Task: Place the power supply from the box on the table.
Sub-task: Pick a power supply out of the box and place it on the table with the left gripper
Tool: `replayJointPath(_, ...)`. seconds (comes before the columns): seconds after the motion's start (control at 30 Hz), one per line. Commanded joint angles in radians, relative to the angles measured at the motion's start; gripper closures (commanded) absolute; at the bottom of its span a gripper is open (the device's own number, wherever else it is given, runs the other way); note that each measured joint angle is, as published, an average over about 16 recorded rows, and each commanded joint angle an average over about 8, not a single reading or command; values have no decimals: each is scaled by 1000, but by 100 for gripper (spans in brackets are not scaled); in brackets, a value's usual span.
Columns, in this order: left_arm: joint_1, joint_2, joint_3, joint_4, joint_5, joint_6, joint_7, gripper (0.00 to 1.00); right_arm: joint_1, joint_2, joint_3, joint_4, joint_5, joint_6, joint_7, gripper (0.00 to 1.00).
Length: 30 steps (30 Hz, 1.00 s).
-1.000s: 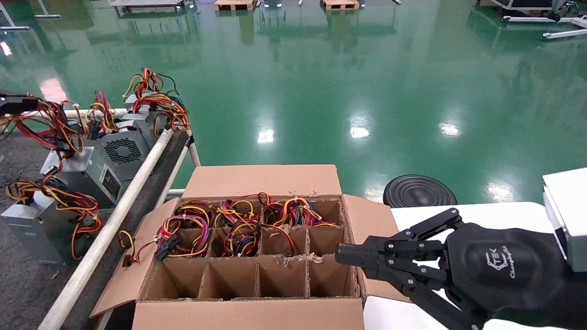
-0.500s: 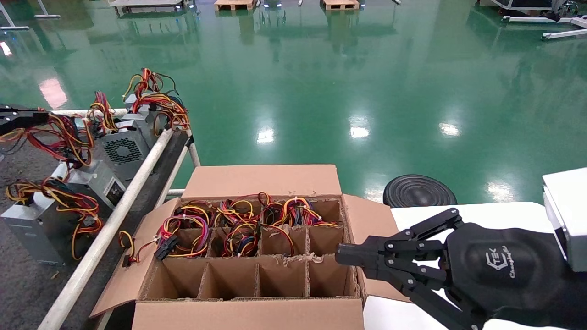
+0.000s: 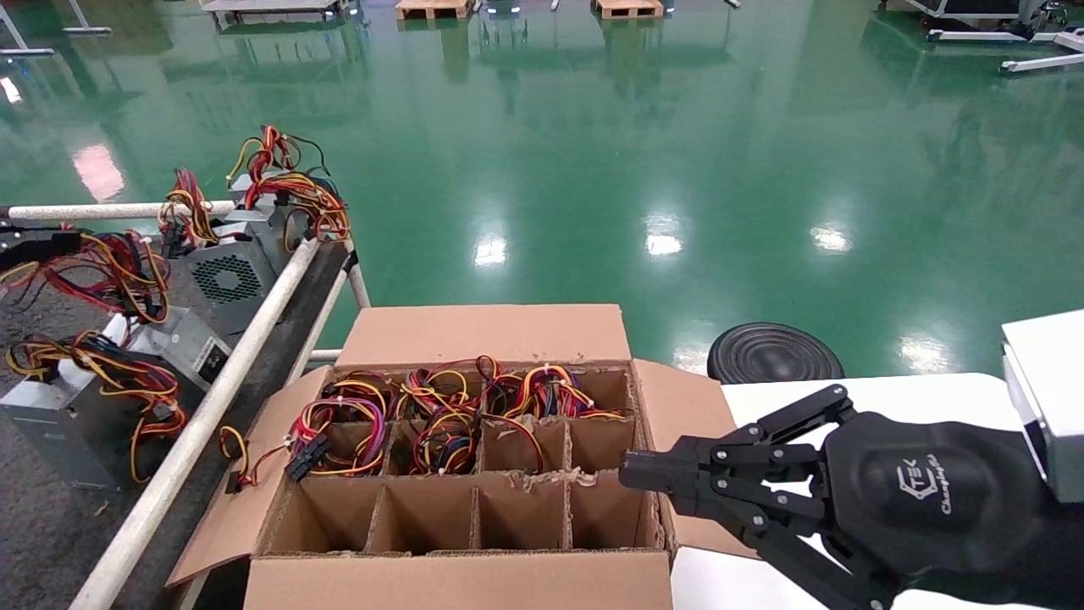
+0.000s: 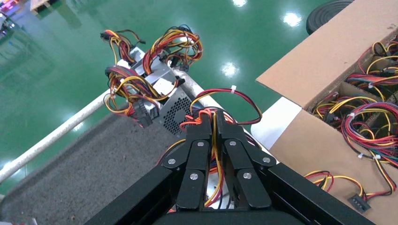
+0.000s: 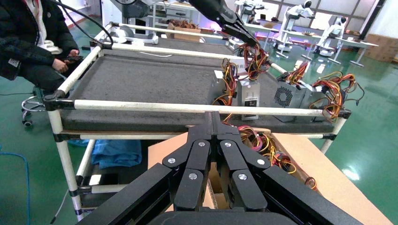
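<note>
left gripper (image 4: 217, 125): pinching wire bunch of power supply (image 3: 174, 339), unit hangs below it, touching or just above surface (image 3: 51, 525)
step tip: lower until unit sits flat, then release wires
right gripper (image 3: 631, 474): pressed together, idle by box (image 3: 474, 339)
hidden: contact with surface, unit under gripper
</note>
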Motion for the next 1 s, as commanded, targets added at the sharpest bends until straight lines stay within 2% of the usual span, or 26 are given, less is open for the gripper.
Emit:
replayJointPath(0.03, 2, -5, 0, 3, 0, 2, 0, 100, 0, 0, 0, 0, 0, 0, 0, 100)
replayJointPath(1.0, 109, 64, -36, -47, -67, -79, 145, 100, 0, 0, 0, 0, 0, 0, 0, 100)
